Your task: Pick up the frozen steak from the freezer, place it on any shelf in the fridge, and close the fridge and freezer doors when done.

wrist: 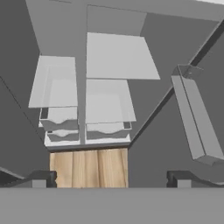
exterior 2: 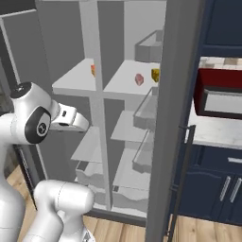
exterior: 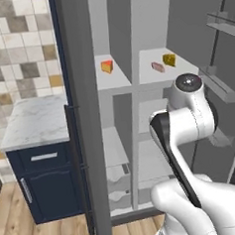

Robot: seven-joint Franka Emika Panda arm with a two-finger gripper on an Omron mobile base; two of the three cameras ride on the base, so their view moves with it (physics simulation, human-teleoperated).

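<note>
Three small items sit on the upper shelves: one orange cheese wedge (exterior: 107,66) in the freezer (exterior: 109,50), one frozen steak (exterior: 157,67) and one yellow-brown block (exterior: 169,59) in the fridge (exterior: 156,32); the hand (wrist: 112,178) is open and empty.

A marble counter (exterior: 32,120) sits to the left of the tall grey appliance, over a navy cabinet (exterior: 50,186) with a drawer front and a door below it, each with a pale bar handle. Behind the counter, a tiled wall (exterior: 17,47) mixes cream, grey and tan squares. The wood floor (exterior: 28,230) is light planks. On the far right, a dark red microwave (exterior 2: 220,94) stands on another marble counter (exterior 2: 215,134), above more navy cabinets (exterior 2: 217,189). Inside the appliance, an orange cheese wedge (exterior: 107,66) rests on the upper left shelf, and a yellow-brown block (exterior: 169,59) sits on the upper right shelf.
</note>
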